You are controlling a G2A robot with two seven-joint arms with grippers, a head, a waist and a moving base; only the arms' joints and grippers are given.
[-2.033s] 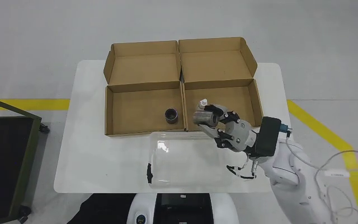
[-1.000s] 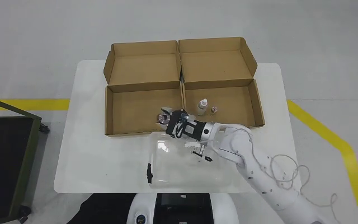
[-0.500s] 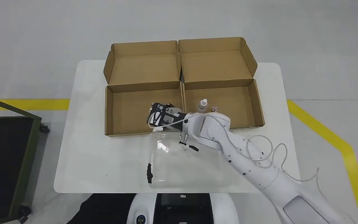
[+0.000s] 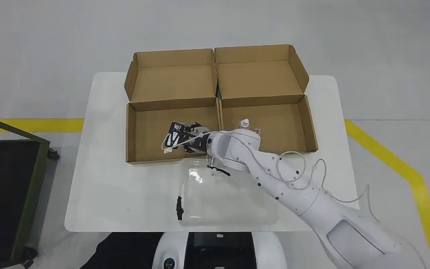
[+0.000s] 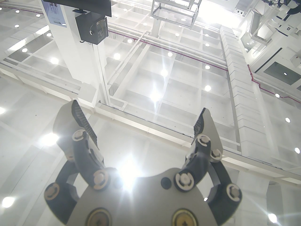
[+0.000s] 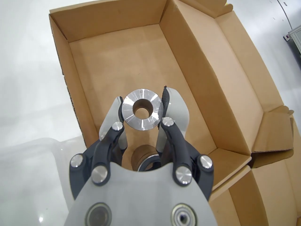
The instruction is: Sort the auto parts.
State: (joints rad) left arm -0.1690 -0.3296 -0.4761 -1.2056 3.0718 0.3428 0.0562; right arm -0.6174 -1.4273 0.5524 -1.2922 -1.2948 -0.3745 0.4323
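My right gripper (image 6: pixel 142 99) is shut on a silver metal cylinder (image 6: pixel 151 118) with a centre hole, held above the floor of the left cardboard box (image 6: pixel 112 59). A dark ring part (image 6: pixel 147 159) lies on the box floor just behind the fingers. From above, the right arm stretches across the table, with the gripper (image 4: pixel 175 138) over the middle of the left box (image 4: pixel 144 134). A small white-capped part (image 4: pixel 245 124) stands in the right box (image 4: pixel 289 124). My left gripper (image 5: pixel 141 121) is open with nothing between its fingers and points up at the ceiling.
A clear plastic tray (image 4: pixel 201 202) lies on the white table in front of the boxes, under the right arm. A small black piece (image 4: pixel 179 207) lies at its left edge. Both boxes' lids stand open at the back.
The right arm has swung left with the silver cylinder, from over the right box across the divider to over the left box. The dark ring is now covered by the arm in the top view.
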